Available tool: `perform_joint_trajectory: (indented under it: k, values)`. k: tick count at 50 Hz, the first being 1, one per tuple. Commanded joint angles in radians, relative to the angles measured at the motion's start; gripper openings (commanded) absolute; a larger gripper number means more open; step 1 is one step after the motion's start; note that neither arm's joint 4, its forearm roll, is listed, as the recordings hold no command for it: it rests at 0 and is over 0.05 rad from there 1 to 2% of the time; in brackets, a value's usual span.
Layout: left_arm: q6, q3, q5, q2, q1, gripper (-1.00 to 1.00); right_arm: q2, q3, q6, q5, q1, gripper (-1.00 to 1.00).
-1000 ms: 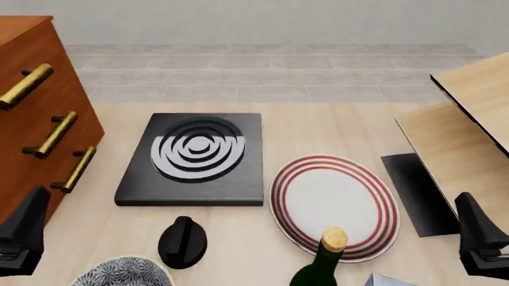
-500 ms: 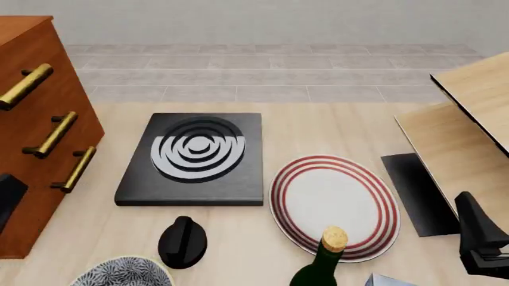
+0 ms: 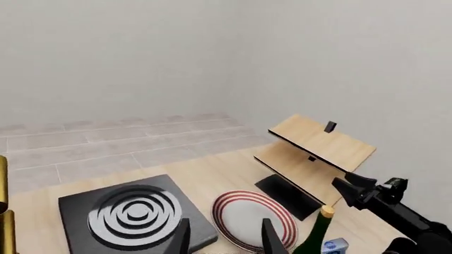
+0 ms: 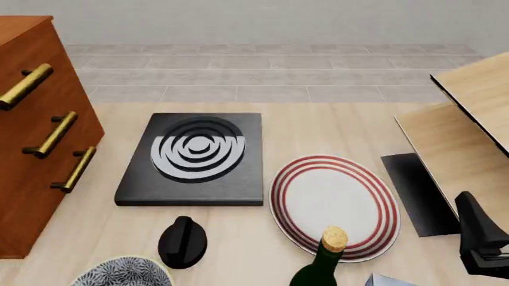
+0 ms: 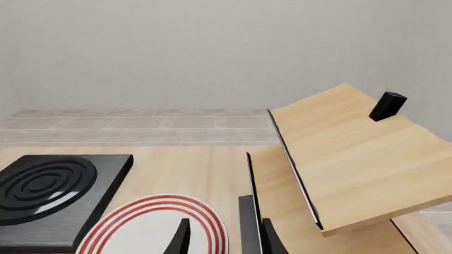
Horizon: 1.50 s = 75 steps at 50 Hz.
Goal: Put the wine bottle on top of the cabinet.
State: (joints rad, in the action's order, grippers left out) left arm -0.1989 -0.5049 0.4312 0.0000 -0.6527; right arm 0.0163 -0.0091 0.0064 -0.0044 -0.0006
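Nothing on the plate; wine bottle at its 6 o'clock, apart from both my spread, empty grippers: left gripper, right gripper.

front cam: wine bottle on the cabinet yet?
No. The wine bottle stands on the table at the near edge of the red-striped plate, well right of the cabinet.

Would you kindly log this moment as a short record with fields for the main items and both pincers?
wine bottle: upright at the near table edge, ungrasped
cabinet: far left, top bare where visible
plate: red-ringed, just beyond the bottle
black slab: between cabinet and plate
left pincer: open, empty
right pincer: open, empty, beside slanted boards
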Motion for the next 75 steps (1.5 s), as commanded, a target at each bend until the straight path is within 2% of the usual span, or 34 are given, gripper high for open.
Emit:
perform_joint_trajectory:
  k: [1, 6, 9, 10, 14, 39, 54, 55, 56, 64, 75]
  values:
    - [-0.009, -0.024, 0.026, 0.0, -0.038, 1.0, 0.001, 0.0, 0.0, -0.001, 0.0, 1.0]
    - [-0.009, -0.024, 0.026, 0.0, -0.038, 1.0, 0.001, 0.0, 0.0, -0.001, 0.0, 1.0]
    - [-0.004, -0.068, 0.077, 0.0, -0.112, 1.0, -0.008, -0.005, 0.0, 0.013, 0.0, 1.0]
    - [-0.017, -0.048, 0.077, 0.0, -0.139, 1.0, -0.009, -0.007, 0.0, 0.016, 0.0, 1.0]
    - [-0.027, -0.017, 0.055, 0.0, -0.161, 1.0, -0.008, -0.007, 0.001, 0.015, 0.0, 1.0]
    - [-0.023, 0.146, -0.072, 0.005, -0.303, 1.0, 0.008, 0.0, 0.001, -0.007, 0.0, 1.0]
    - [-0.033, 0.23, -0.303, 0.181, -0.352, 1.0, 0.012, 0.001, 0.0, -0.013, 0.0, 1.0]
    - [-0.037, 0.236, -0.33, 0.205, -0.359, 1.0, 0.012, 0.001, 0.001, -0.013, 0.0, 1.0]
    - [-0.046, 0.26, -0.434, 0.296, -0.384, 1.0, 0.012, 0.001, 0.0, -0.013, 0.0, 1.0]
    - [-0.042, 0.267, -0.6, 0.471, -0.444, 1.0, 0.012, 0.001, 0.0, -0.013, 0.0, 1.0]
    - [-0.048, 0.253, -0.713, 0.603, -0.473, 1.0, 0.012, 0.001, 0.001, -0.013, 0.0, 1.0]
